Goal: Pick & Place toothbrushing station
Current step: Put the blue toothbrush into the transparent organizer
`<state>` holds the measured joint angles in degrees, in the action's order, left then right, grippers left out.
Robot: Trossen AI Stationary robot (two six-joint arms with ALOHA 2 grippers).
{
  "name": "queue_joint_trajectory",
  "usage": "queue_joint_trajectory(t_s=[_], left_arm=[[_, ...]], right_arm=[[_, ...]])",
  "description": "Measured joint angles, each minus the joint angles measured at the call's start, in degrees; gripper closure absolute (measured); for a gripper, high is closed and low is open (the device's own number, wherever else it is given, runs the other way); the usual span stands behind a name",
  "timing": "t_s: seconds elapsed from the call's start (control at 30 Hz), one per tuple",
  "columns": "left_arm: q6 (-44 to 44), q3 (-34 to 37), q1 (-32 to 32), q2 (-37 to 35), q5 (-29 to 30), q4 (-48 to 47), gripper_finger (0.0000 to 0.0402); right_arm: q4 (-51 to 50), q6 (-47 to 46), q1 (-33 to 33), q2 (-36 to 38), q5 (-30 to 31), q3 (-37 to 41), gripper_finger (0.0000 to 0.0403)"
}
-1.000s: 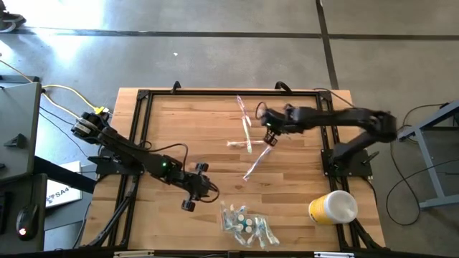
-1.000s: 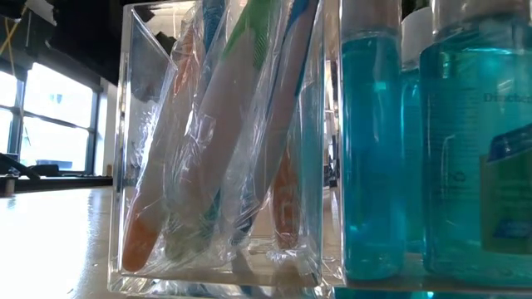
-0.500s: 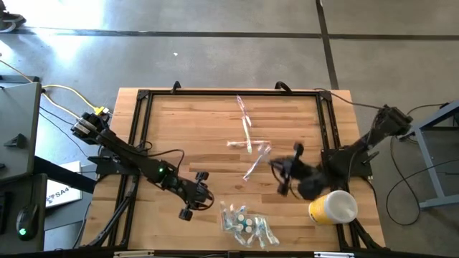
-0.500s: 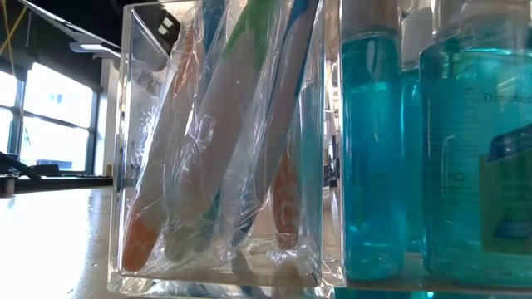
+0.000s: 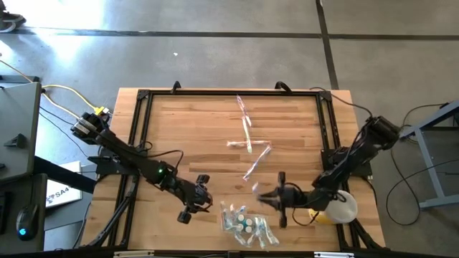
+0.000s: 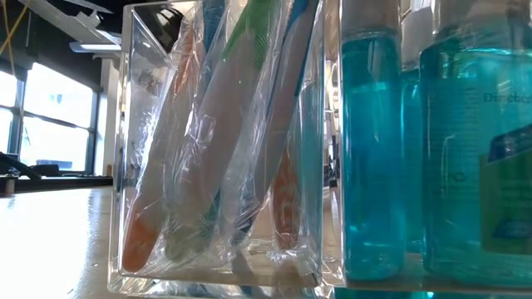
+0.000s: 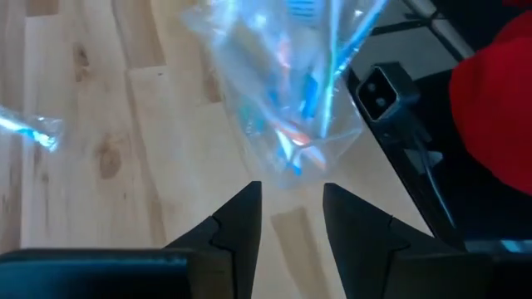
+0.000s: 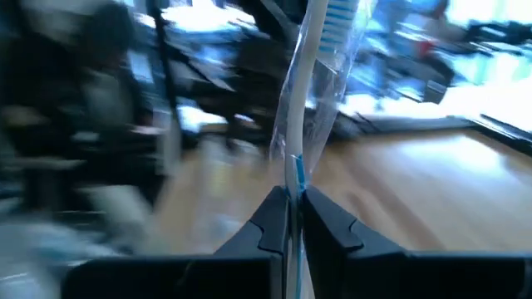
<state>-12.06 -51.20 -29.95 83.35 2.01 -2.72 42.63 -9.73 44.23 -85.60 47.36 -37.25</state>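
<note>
A clear square holder (image 5: 244, 222) with several wrapped toothbrushes (image 6: 224, 141) stands by the near edge, next to blue bottles (image 6: 374, 149). It also shows in the left wrist view (image 7: 291, 100). My left gripper (image 5: 193, 204) is open and empty, just left of the holder. My right gripper (image 5: 276, 201), just right of the holder, is shut on one wrapped toothbrush (image 8: 316, 75). Four more wrapped toothbrushes (image 5: 248, 133) lie flat on the table's middle. My right gripper pinches the wrapped toothbrush between its two fingers at one end of its handle (image 8: 296, 176). The fingers point about level toward the table's left. The toothbrush sticks out ahead of the fingertips, its bristle head (image 8: 337, 25) at the free end, off the table.
A yellow and white cylinder (image 5: 333, 208) lies at the near right corner, under my right arm. A black frame (image 5: 143, 97) runs around the wooden table top. The table's left half is bare wood.
My right gripper has swung from the loose toothbrushes at the table's middle toward the near edge, carrying one wrapped toothbrush, and now sits just right of the holder. My left gripper has moved a little toward the near edge.
</note>
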Motion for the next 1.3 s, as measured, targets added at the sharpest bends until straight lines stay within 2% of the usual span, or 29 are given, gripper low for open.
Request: queue_joint_trajectory(t_s=[0.1, 0.2, 0.37, 0.8, 1.03, 1.3], left_arm=[[1.31, 0.0, -0.97, 0.0, 0.01, -0.05, 0.0277], [2.3, 0.0, -1.67, 0.01, 0.03, 0.14, 0.0277], [3.28, 0.0, -2.71, 0.0, 0.02, 0.61, 0.0277], [4.77, 0.0, -4.64, 0.01, 0.06, 1.6, 0.0277], [4.76, 0.0, -4.59, 0.01, 0.11, 2.51, 0.0277], [5.32, -0.02, -4.57, 0.0, 0.49, 3.15, 0.0277]], right_arm=[[11.47, 6.13, 1.06, -2.49, -6.34, 1.43, 0.039], [16.53, 6.92, 1.5, -3.93, -9.36, 1.71, 0.039], [17.77, 4.54, 1.01, -5.38, -14.5, 1.68, 0.039], [17.91, 3.82, 1.48, -6.23, -17.69, 1.62, 0.0389], [14.2, 3.93, 1.41, -6.25, -18.29, 1.64, 0.0389], [15.88, 4.68, -2.27, -5.85, -29.96, 1.83, 0.0389]])
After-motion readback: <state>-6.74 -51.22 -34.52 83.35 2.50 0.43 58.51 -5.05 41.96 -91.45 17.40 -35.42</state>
